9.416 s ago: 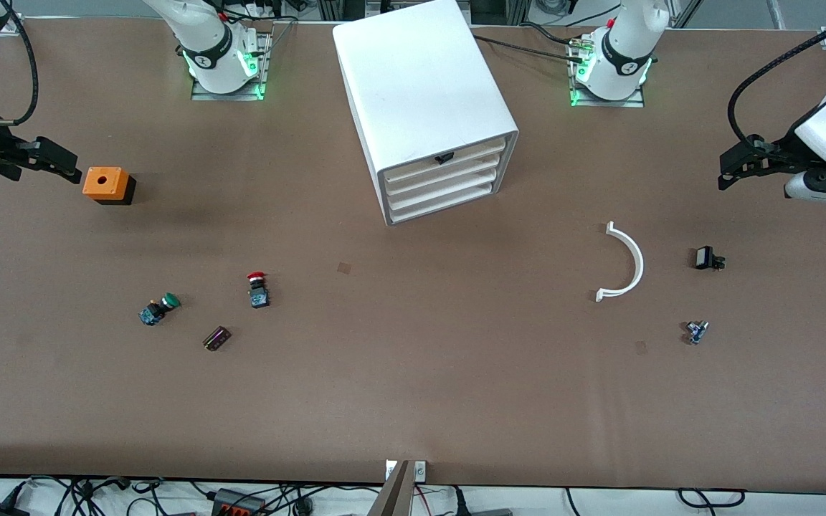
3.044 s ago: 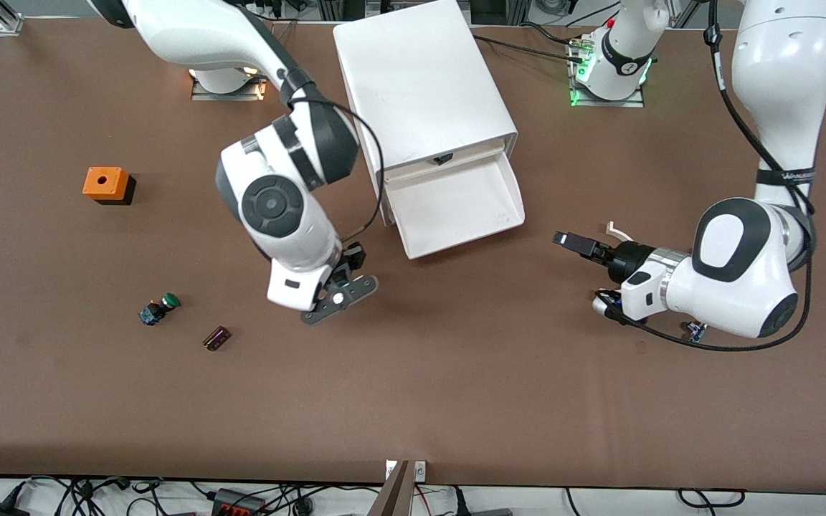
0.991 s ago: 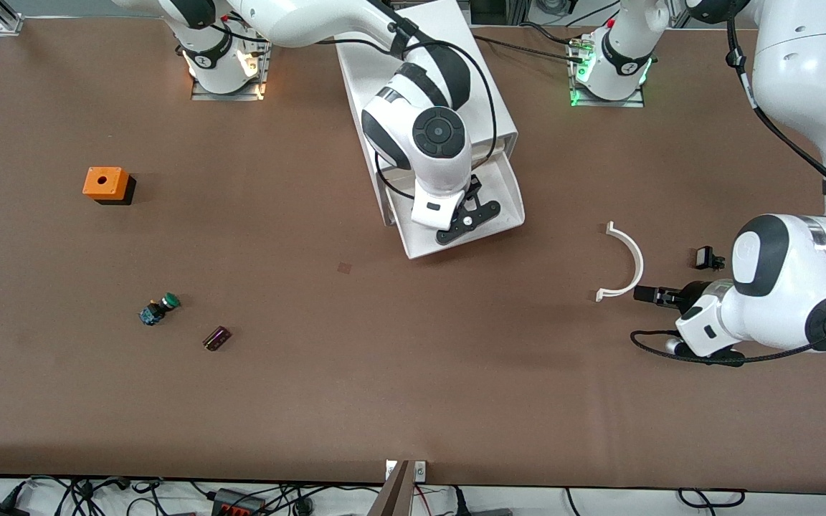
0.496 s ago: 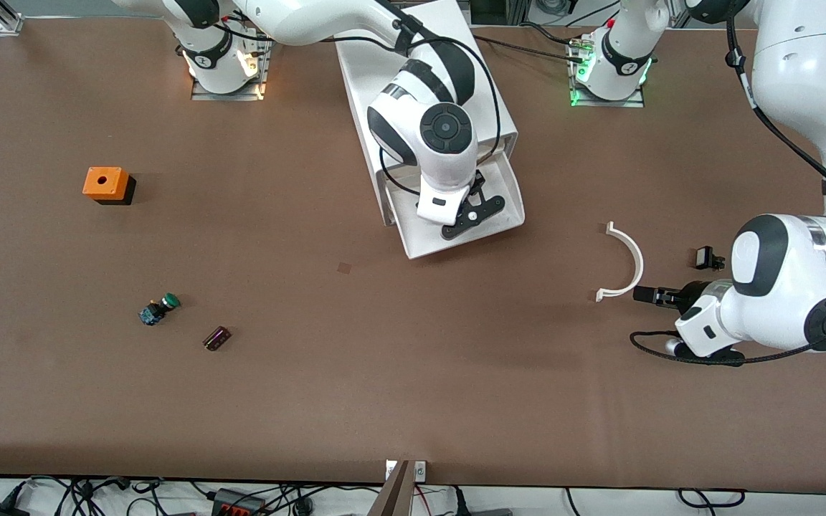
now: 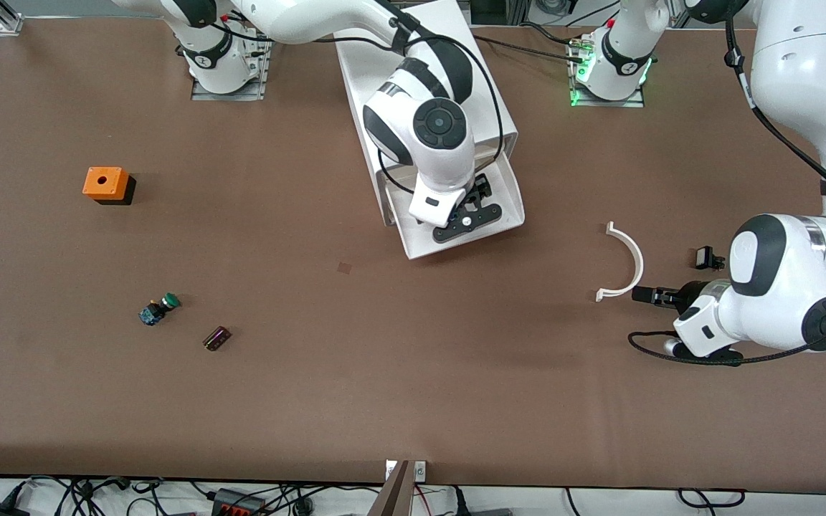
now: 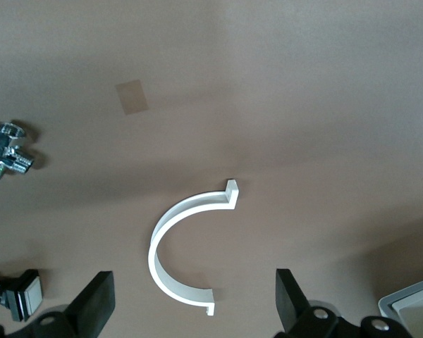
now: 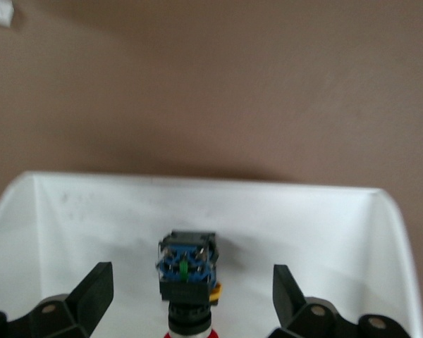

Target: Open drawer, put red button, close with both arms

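The red button (image 7: 187, 271) lies inside the open top drawer (image 7: 92, 204) of the white cabinet (image 5: 420, 64), its blue-and-black body up and its red cap at the picture's edge. My right gripper (image 7: 190, 296) is open, a finger on each side of the button and clear of it. In the front view the right gripper (image 5: 480, 192) hangs over the drawer (image 5: 513, 208) and hides the button. My left gripper (image 5: 642, 294) is open and empty over the table toward the left arm's end, beside a white arc (image 6: 176, 246); it also shows in the left wrist view (image 6: 194, 306).
A green-capped button (image 5: 160, 308), a small dark part (image 5: 216, 338) and an orange box (image 5: 106, 183) lie toward the right arm's end. The white arc (image 5: 624, 261), a black part (image 5: 705, 256) and a chrome fitting (image 6: 7, 151) lie near the left gripper.
Over three seconds the right arm went from the table to over the open drawer, and the left arm drew back from the drawer. In the last half second the right hand only shifted slightly.
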Controlling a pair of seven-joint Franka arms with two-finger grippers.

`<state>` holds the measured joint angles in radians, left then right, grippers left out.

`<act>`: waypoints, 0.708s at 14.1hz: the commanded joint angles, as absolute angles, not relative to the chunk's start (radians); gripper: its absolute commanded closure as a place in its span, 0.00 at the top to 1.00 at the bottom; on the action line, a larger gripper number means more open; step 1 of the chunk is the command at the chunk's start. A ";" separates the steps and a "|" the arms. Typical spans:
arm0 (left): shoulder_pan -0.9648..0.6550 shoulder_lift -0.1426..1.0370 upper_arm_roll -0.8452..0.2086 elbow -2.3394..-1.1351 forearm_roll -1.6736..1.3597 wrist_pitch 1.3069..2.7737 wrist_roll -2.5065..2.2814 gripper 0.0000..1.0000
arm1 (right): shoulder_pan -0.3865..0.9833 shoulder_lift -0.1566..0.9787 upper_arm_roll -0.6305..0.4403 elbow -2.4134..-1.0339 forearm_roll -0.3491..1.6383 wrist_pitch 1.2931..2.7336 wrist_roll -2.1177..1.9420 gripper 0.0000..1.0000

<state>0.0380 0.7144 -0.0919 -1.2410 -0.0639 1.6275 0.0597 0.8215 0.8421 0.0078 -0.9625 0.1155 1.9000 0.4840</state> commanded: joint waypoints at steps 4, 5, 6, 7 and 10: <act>-0.027 0.680 -0.129 -1.292 -0.038 1.632 -0.171 1.00 | 0.726 0.779 -0.125 -0.934 0.075 1.875 0.502 1.00; -0.053 0.675 -0.130 -1.296 -0.038 1.643 -0.222 1.00 | 0.712 0.758 -0.167 -0.945 0.075 1.841 0.496 1.00; -0.087 0.664 -0.130 -1.324 -0.037 1.679 -0.262 1.00 | 0.684 0.752 -0.198 -0.948 0.080 1.792 0.482 1.00; -0.116 0.644 -0.130 -1.363 -0.040 1.736 -0.293 1.00 | 0.646 0.743 -0.212 -0.948 0.080 1.755 0.450 1.00; -0.120 0.566 -0.199 -1.561 -0.051 1.973 -0.426 1.00 | 0.510 0.701 -0.212 -0.965 0.089 1.671 0.284 1.00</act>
<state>-0.1382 0.6707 -0.1505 -1.3760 -0.0639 1.8392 -0.3501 0.5890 0.7474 -0.2254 -0.9323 0.0864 1.7293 0.3661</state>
